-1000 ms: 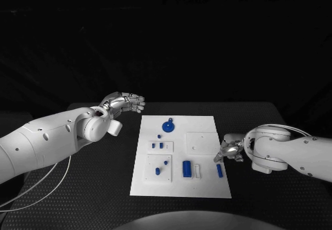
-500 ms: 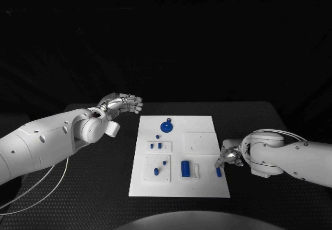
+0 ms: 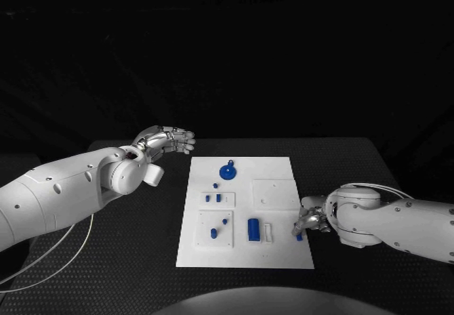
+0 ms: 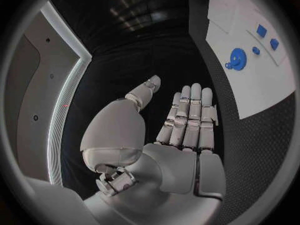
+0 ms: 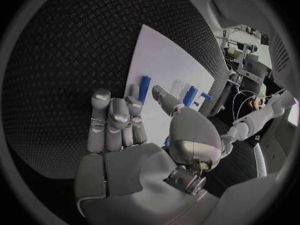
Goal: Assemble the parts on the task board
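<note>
The white task board (image 3: 279,252) lies mid-table with blue parts on it: a round piece with a tab (image 3: 228,172) at the far end, small pegs (image 3: 220,227), a thick cylinder (image 3: 254,230) and a short bar (image 3: 299,236) by the right edge. My right hand (image 3: 308,219) hovers at that edge just above the bar, holding nothing. In the right wrist view its bent fingers (image 5: 112,117) reach toward the bar (image 5: 144,87) on the board (image 5: 164,60). My left hand (image 3: 167,140) hangs empty off the board's far left corner, its fingers (image 4: 190,117) straight, with the round piece (image 4: 237,59) beyond them.
The black table (image 3: 132,223) has bare room on both sides of the board. A thin cable (image 3: 57,246) loops under my left arm. A raised white plate (image 3: 274,194) sits on the board's right half.
My right hand has moved along the board's right edge toward the robot and now sits over the short blue bar. The left hand has barely moved.
</note>
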